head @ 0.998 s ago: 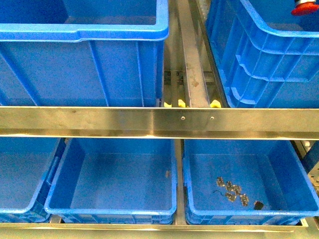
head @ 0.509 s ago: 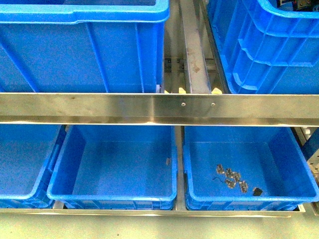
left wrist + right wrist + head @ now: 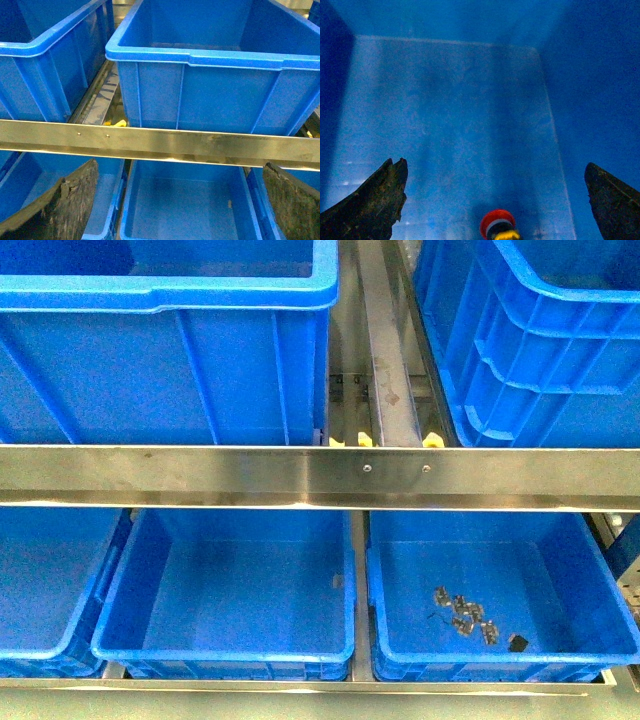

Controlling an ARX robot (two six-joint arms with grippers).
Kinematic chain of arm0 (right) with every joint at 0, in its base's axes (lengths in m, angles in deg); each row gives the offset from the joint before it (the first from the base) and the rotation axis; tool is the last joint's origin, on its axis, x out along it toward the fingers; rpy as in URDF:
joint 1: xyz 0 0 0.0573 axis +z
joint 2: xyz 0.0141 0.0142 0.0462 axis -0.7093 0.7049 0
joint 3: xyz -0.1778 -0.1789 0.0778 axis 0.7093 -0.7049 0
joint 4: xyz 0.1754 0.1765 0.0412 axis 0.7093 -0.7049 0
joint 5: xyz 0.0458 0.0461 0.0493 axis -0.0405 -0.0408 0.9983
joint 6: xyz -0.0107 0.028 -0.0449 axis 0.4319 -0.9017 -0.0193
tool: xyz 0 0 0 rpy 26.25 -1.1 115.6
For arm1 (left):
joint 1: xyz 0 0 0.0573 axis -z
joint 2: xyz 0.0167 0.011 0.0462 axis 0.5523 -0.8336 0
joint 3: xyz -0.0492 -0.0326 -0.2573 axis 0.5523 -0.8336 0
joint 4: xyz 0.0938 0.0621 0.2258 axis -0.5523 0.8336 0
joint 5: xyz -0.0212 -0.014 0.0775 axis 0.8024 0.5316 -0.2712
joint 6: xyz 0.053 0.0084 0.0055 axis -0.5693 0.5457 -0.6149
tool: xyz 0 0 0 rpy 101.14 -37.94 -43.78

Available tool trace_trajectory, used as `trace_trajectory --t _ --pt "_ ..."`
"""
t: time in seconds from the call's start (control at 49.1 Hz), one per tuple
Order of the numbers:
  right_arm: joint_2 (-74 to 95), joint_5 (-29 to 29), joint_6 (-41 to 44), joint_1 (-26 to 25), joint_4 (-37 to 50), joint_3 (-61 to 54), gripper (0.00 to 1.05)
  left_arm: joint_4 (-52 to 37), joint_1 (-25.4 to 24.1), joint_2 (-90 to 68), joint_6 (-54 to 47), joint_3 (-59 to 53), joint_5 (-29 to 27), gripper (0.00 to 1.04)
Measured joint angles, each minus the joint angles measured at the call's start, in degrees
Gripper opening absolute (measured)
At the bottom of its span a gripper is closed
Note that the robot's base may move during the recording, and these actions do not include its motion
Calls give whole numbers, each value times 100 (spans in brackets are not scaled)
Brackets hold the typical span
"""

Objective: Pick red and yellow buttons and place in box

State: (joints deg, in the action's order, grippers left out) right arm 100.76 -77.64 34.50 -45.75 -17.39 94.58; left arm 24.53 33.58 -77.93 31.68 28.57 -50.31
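Right wrist camera first: the right gripper [image 3: 492, 165] hangs with its dark, worn fingers [image 3: 370, 205] flung wide apart, nothing between them, and the red and yellow push button [image 3: 497, 226] sits on the floor of a deep blue plastic bin [image 3: 450, 100], roughly between the two fingers and touching neither. Which bin of the rack that is, I cannot tell, since the front camera sees into no bin that holds it. Now the danger. That domed red cap looks slick, so a squeeze landing high on it could send the button skidding off across the smooth floor. The dark wall close to one finger is another worry: a descent that drifts that way would catch plastic before it reaches the button. The left gripper [image 3: 180, 165] is spread wide as well and carries nothing. It faces the brushed steel crossbar [image 3: 150, 142], with an upper blue crate [image 3: 210, 90] above the bar and an open blue tray [image 3: 185, 210] below it. That bar is the obstacle, I'd say, as any reach into the lower tier has to duck under it, and a careless lift could clip the crate's rim. From the front, neither arm shows. The lower right blue tray [image 3: 600, 600] holds a scatter of small grey metal clips [image 3: 465, 612], and little yellow plastic tabs [image 3: 431, 440] peek over the bar.
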Motion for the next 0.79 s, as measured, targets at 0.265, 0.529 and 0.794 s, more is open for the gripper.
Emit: trace_trajectory --t 0.265,0.529,0.794 --pt "-1902 -33 -363 393 518 -1744 102 0 0 0 0 0 0 97" --pt "-4841 -551 -437 1279 2796 -5451 61 0 0 0 0 0 0 97" --pt "-8262 -1661 -452 2586 2271 -8585 8 0 0 0 2 0 0 97"
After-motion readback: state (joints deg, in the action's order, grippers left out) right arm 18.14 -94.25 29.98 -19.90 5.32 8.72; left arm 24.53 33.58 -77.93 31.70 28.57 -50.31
